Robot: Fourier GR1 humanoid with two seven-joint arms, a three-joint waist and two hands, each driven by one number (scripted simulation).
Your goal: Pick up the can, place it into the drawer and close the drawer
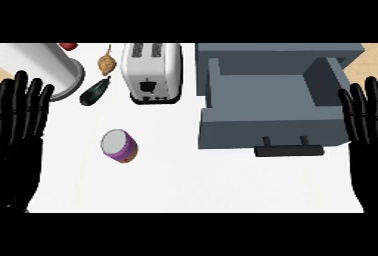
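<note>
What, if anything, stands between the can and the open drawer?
Nothing visible: bare counter lies between the can and the drawer. The toaster stands farther back, clear of that path.

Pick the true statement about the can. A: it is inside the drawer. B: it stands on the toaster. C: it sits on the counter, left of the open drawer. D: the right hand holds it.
C: the can rests on the counter, left of the open drawer.

Bright, even light on white counter (221, 190); darker shading inside drawer (258, 90).
</note>
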